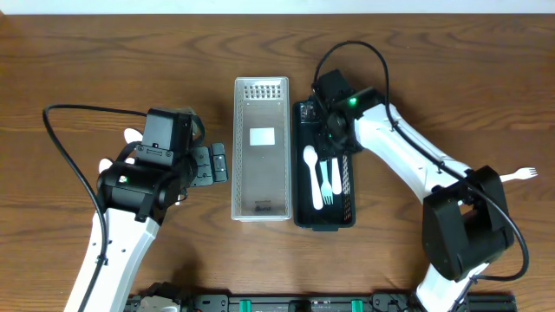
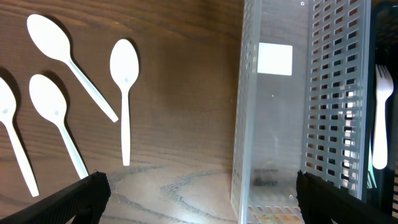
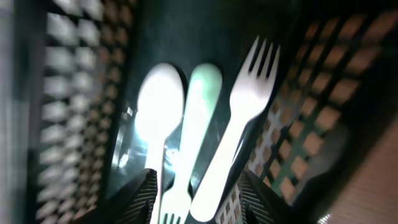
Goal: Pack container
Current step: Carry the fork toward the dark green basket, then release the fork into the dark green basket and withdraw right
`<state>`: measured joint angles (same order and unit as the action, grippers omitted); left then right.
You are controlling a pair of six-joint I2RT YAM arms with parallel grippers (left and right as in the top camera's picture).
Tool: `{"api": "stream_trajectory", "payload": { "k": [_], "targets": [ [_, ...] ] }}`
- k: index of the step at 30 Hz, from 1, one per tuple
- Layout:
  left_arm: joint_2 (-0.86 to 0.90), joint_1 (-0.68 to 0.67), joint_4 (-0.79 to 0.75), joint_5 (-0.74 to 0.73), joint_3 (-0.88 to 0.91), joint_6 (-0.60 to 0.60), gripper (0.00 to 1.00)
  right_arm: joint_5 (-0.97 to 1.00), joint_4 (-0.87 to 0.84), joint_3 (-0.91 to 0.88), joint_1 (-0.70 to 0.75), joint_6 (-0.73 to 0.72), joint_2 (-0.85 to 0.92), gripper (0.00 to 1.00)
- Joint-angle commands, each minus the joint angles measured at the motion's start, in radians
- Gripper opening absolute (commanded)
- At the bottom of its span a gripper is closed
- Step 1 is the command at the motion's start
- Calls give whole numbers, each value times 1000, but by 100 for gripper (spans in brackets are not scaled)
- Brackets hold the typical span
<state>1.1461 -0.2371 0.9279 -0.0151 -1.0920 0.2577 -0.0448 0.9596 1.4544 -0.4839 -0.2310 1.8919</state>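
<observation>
A black perforated container (image 1: 301,186) holds a white spoon (image 1: 310,159), a white fork and a teal fork (image 1: 328,184). My right gripper (image 1: 335,139) hangs open over its far end. In the right wrist view the spoon (image 3: 158,115) and the forks (image 3: 242,124) lie in the black container (image 3: 305,106), below my open fingers (image 3: 199,202). A clear perforated container (image 1: 260,149) stands left of the black one. My left gripper (image 1: 214,164) is open and empty beside its left wall. The left wrist view shows several white spoons (image 2: 124,93) on the table left of the clear container (image 2: 298,112), with my fingers (image 2: 199,199) spread wide.
A lone white fork (image 1: 520,174) lies on the table at the far right. Parts of several spoons peek out from under my left arm. A fork in the black container shows at the right edge of the left wrist view (image 2: 380,118).
</observation>
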Motion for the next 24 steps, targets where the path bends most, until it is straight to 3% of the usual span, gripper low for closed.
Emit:
{"api": "stream_trajectory", "payload": {
  "k": [1, 7, 11, 15, 24],
  "targets": [
    [-3, 5, 3, 12, -12, -17, 98, 26, 21, 148, 4, -43, -16, 44],
    [-3, 5, 4, 12, -12, -17, 98, 152, 162, 446, 126, -203, -63, 44],
    [-3, 5, 4, 12, -12, -17, 98, 218, 267, 583, 307, -379, -89, 44],
    [-3, 5, 4, 12, -12, -17, 99, 180, 316, 596, 532, -520, -88, 47],
    [-3, 5, 3, 12, -12, -17, 98, 92, 319, 502, 914, -483, 2, 70]
  ]
}}
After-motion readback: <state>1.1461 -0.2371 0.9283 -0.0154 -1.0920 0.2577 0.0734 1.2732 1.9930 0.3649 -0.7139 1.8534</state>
